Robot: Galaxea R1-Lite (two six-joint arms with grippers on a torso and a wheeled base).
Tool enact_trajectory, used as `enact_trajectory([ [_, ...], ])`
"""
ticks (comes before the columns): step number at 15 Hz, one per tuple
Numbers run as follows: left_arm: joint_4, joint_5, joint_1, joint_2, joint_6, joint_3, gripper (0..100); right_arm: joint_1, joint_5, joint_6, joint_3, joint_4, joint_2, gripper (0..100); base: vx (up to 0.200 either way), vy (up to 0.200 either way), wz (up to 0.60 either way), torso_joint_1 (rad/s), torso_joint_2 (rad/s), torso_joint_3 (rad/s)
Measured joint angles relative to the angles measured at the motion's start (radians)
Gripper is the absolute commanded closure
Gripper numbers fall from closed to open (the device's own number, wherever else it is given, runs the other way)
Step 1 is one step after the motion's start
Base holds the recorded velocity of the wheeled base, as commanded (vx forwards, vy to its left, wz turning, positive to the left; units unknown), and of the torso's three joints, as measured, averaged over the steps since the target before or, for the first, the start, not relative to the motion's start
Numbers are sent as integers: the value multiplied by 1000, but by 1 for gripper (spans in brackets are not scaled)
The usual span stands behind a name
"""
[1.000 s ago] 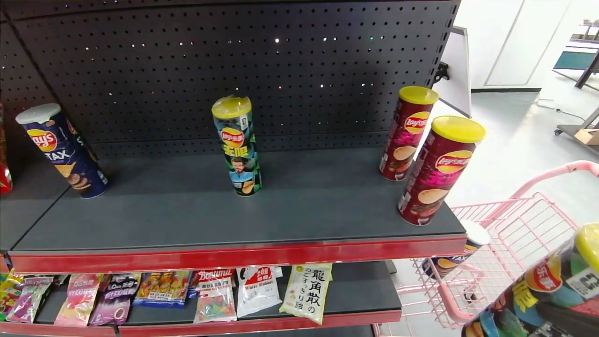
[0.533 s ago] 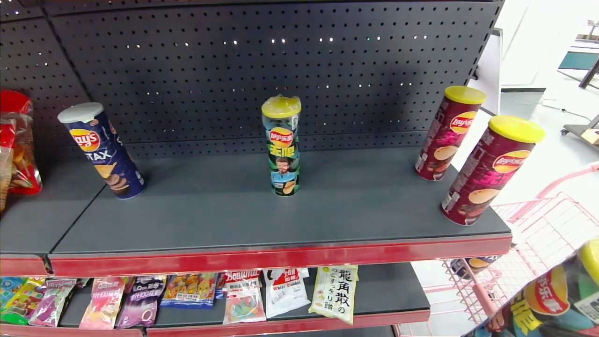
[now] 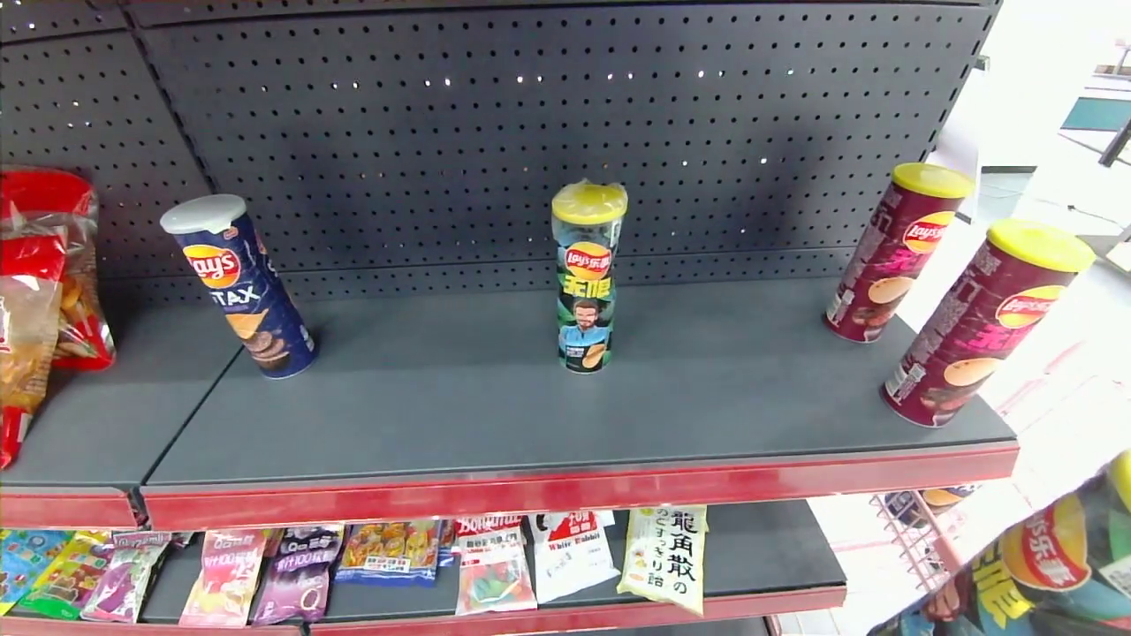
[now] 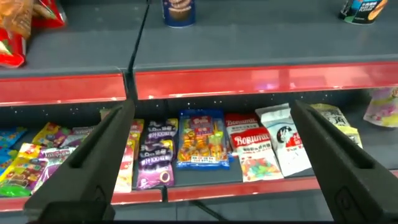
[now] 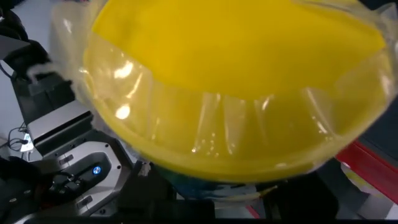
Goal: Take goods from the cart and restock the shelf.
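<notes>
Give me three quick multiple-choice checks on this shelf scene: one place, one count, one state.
1. Where is the held can? A beside the blue can; B among the lower packets; C aloft at the head view's lower right.
2. How many yellow-lidded cans stand on the upper shelf? A one; B three; C five.
3. The left gripper has its jaws: A open, empty; B shut on a packet; C shut on a can.
Answers: C, it hangs in the air there, resting on nothing; B, the green can and two maroon cans; A, the jaws stand wide apart with nothing between.
</notes>
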Motion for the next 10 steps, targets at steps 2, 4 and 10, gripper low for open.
enact_trajectory([
  [2, 0, 0, -1, 0, 0, 0, 0, 0, 1, 0, 0, -1, 1, 100, 200, 0, 0, 2, 5, 7],
  [4, 0, 0, 1, 0, -1, 0, 0, 0, -1, 0, 1, 0, 4, 100, 0, 0, 0, 0, 0, 0],
  [10, 0, 0, 0, 0, -4, 0, 0, 0, 1, 0, 7, 0, 5, 100, 0, 0, 0, 0, 0, 0],
])
